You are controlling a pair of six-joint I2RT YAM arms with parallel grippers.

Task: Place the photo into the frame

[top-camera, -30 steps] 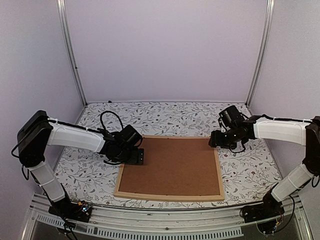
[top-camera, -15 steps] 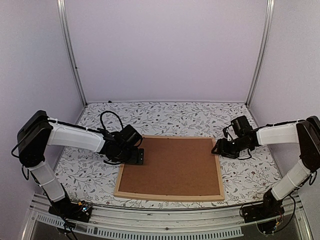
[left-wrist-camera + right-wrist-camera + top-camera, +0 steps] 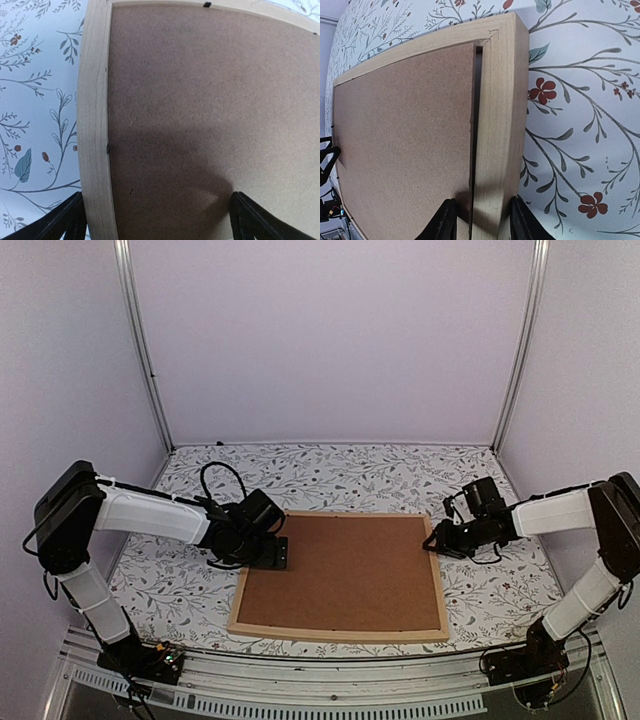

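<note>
The frame (image 3: pixel 340 633) lies face down on the floral cloth, with a brown backing board (image 3: pixel 340 570) filling it. The photo is hidden. My left gripper (image 3: pixel 272 553) is open wide over the frame's left strip (image 3: pixel 95 125), one finger outside the strip and the other above the board (image 3: pixel 200 100). My right gripper (image 3: pixel 437 540) sits low astride the right strip (image 3: pixel 500 125) near its far corner. Its outer finger (image 3: pixel 520 220) touches the wood. Its inner finger (image 3: pixel 445 222) stands a small gap off, over the board (image 3: pixel 405 140).
The floral tablecloth (image 3: pixel 330 475) covers the table around the frame. Pale walls and two metal posts (image 3: pixel 145 350) close in the back and sides. A small black clip (image 3: pixel 206 4) shows on the frame's far strip.
My right gripper has come down from above the frame's far right corner to the right strip, and its jaws have narrowed around it. The left arm and the frame have not moved.
</note>
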